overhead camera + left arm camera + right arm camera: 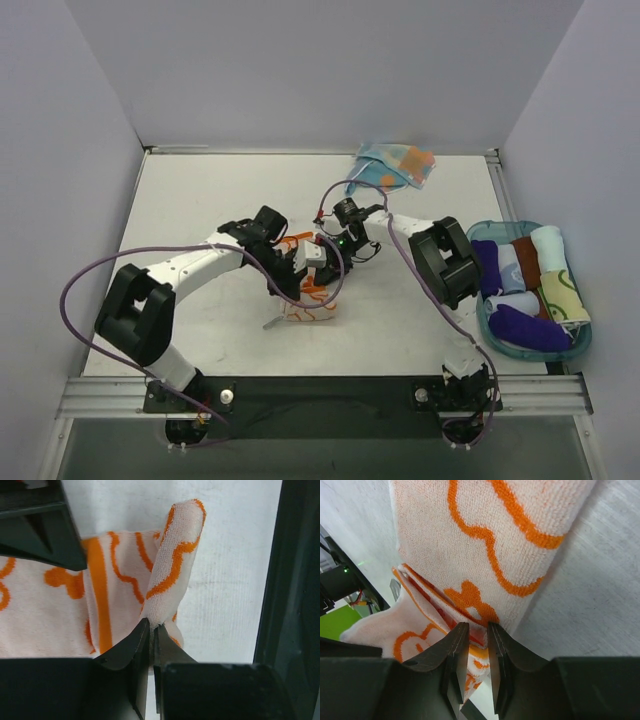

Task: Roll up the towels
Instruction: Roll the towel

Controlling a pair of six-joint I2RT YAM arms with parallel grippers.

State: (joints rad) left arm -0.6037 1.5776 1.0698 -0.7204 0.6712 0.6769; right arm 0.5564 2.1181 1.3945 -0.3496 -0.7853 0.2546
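A pale off-white tabletop (200, 200) sits boxed in on three sides by plain walls: a back wall (320, 70), a left wall (50, 200) and a right wall (590, 150), all a flat lavender-grey. Light falls evenly from above, leaving only soft, short shadows. A thin metal strip (250, 150) runs along the far edge where the tabletop meets the back wall, and a metal rail (497, 190) lines the right side. Silver aluminium bars (110, 400) frame the near edge, with a black panel (330, 390) between them. Below lies a dim grey-green surface (330, 455), possibly the floor. Seen close in the wrist views, the tabletop shows a fine grainy texture.
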